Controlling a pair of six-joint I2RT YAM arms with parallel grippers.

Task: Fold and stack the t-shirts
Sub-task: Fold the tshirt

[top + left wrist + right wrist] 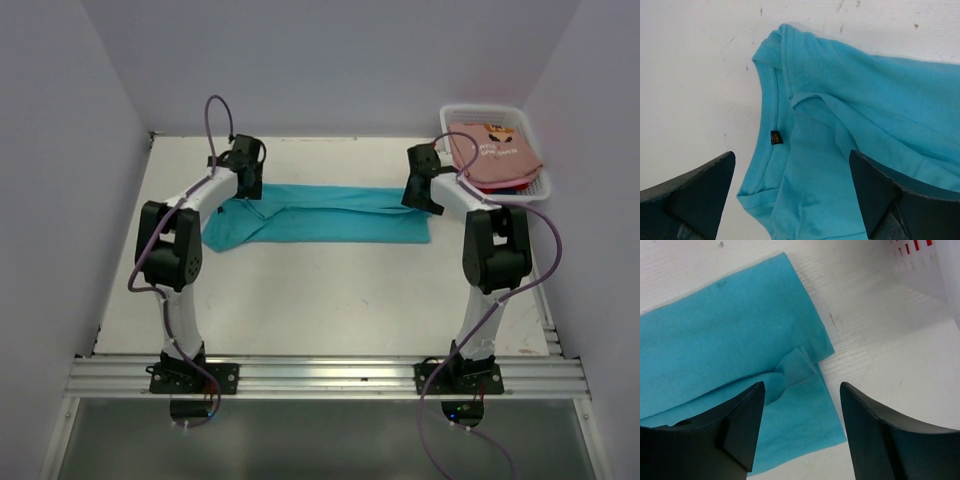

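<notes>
The teal t-shirt (330, 213) lies flat on the white table (330, 310), folded into a long band running from one arm to the other. The left gripper (790, 195) hangs over the collar end, jaws spread wide with nothing between them but the cloth below; a small dark label (776, 137) shows inside the neckline. The right gripper (802, 415) hangs over the hem end, jaws parted and holding nothing. In the far right corner a white basket (480, 108) holds a salmon-pink t-shirt (495, 150) with dark print
</notes>
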